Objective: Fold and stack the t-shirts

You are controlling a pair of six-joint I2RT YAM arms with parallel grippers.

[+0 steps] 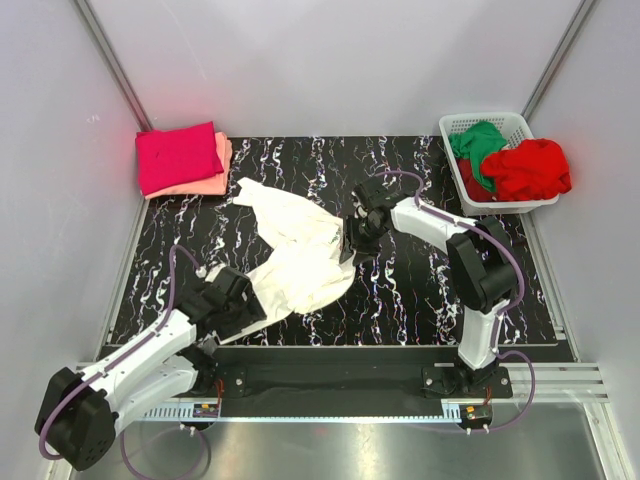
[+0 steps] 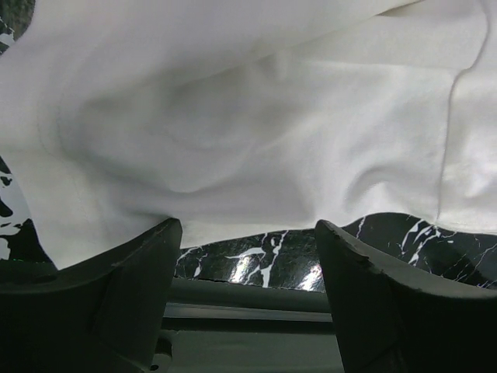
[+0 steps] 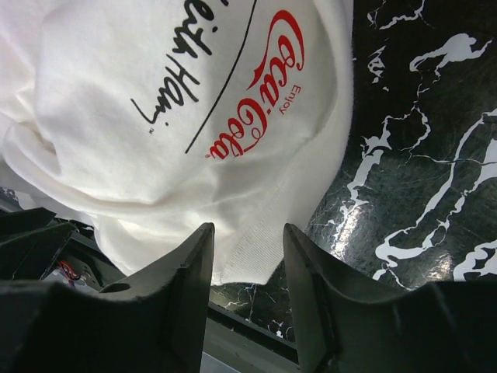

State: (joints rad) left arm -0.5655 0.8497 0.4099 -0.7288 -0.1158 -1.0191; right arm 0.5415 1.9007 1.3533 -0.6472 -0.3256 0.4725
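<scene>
On the black marbled bench (image 1: 420, 290) the right pincer (image 3: 247, 237) sits half-closed astride the hem of the white t-shirt (image 3: 116, 155), grip not confirmable, the left pincer (image 2: 248, 233) stands open at its near edge, the shirt lies crumpled mid-bench, a folded magenta t-shirt (image 1: 178, 155) lies far left, and a basket (image 1: 452, 125) with a red t-shirt (image 1: 530, 168) stands far right.

Spread t-shirt (image 1: 295, 255) mid-table; folded stack (image 1: 182, 160) back left; basket (image 1: 495, 117) back right

Open marbled tabletop (image 1: 420, 300) lower right; white t-shirt (image 1: 295, 250) sprawls centre-left, folded shirts (image 1: 180, 158) block the upper left corner, laundry basket (image 1: 500, 121) the upper right.
</scene>
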